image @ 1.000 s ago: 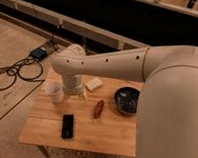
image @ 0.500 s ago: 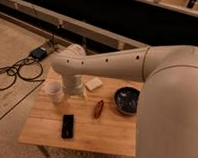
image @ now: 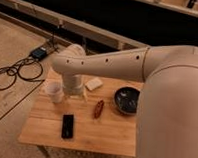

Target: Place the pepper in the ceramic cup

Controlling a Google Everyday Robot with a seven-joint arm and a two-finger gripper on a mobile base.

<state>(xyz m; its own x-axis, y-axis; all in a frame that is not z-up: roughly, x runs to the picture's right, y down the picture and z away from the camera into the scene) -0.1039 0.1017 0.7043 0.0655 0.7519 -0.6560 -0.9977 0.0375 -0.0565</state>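
The pepper [image: 98, 108], slender and reddish-brown, lies on the wooden table [image: 107, 136] near its middle. The ceramic cup [image: 55, 91], small and white, stands upright near the table's left edge. My gripper [image: 77, 96] hangs well above the table between the two, right beside the cup and a hand's width left of the pepper. It is open and holds nothing. The wrist above hides most of it. My thick white arm crosses the picture from the right.
A dark round bowl [image: 127, 99] stands right of the pepper. A flat white block [image: 93, 84] lies at the back and a flat black device [image: 67, 125] at the front left. On the floor to the left are black cables [image: 12, 74] and a power box [image: 40, 53].
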